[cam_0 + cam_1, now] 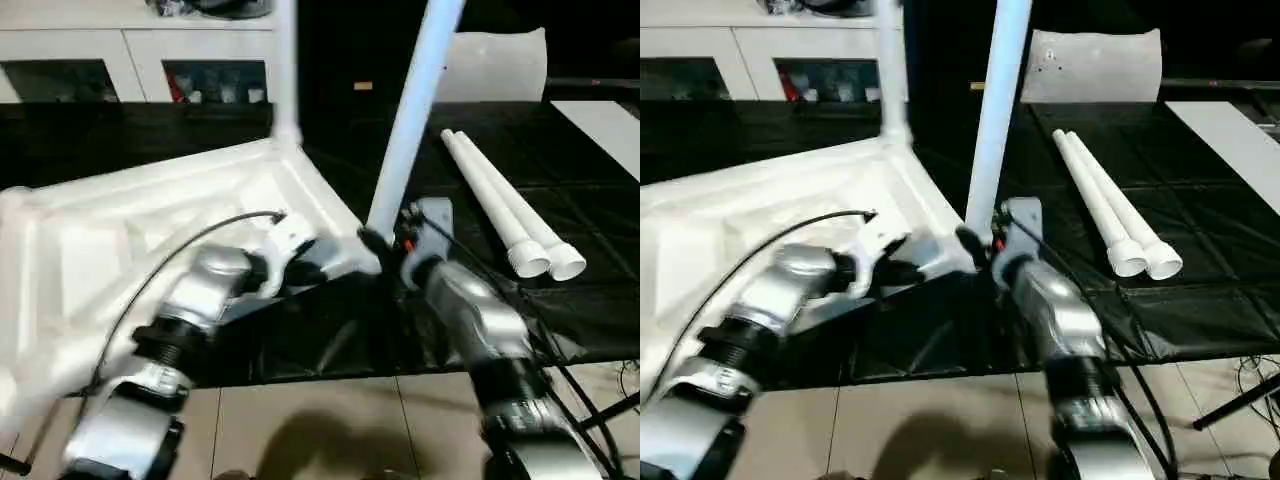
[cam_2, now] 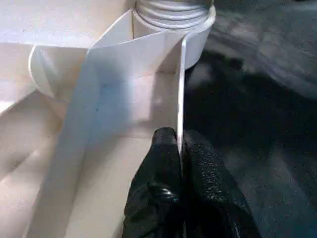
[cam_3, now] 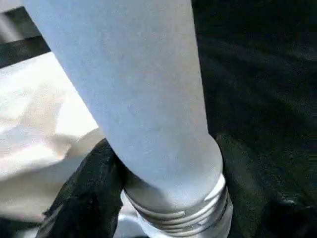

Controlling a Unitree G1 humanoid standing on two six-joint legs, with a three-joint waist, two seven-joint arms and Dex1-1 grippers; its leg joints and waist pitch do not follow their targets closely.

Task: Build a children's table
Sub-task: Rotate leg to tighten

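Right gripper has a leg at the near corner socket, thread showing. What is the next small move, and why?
Probably keep turning the leg down into the socket: its thread still shows, it leans, and the left gripper pinches the tabletop rim steady.

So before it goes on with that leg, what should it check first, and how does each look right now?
1. Left gripper pinching a tabletop rib: ok.
2. Right gripper around the held leg, near its threaded end: ok.
3. Leg seated in a corner socket: cannot tell.
4. Leg upright: not ok, it leans.
5. One fitted leg standing at the far corner: ok.
6. Two spare legs lying side by side on the black table: ok.
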